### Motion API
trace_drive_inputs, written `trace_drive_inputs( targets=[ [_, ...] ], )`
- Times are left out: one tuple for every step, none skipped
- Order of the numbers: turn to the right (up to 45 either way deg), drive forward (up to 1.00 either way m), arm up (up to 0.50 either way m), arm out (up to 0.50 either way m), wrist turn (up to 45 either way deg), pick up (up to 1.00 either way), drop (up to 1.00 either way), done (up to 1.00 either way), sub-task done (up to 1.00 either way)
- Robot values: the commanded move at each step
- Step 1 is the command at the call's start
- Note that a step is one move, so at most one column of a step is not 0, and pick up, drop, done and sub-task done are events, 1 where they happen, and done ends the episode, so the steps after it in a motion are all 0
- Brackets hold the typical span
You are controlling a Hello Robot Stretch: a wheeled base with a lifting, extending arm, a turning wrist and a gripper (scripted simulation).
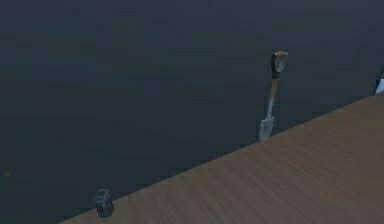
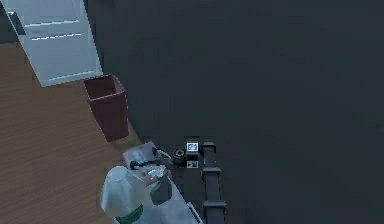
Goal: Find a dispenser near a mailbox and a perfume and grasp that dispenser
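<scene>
Can't tell whether the tool (image 2: 152, 163) holds anything; a misjudged reach might topple the pale rounded plastic bottle (image 2: 124, 192) nearby

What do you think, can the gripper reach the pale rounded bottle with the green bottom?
Probably yes: the gripper looks close to the pale rounded bottle, with nothing seen between them.
</scene>
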Motion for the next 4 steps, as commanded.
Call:
trace_drive_inputs(
  targets=[
    [0.0,0.0,-0.3,0.0,0.0,0.0,0.0,0.0,0.0],
    [0.0,0.0,0.0,0.0,0.0,1.0,0.0,0.0,0.0],
    [0.0,0.0,0.1,0.0,0.0,0.0,0.0,0.0,0.0],
    [0.0,0.0,0.0,0.0,0.0,0.0,0.0,1.0,0.0]
  ],
)
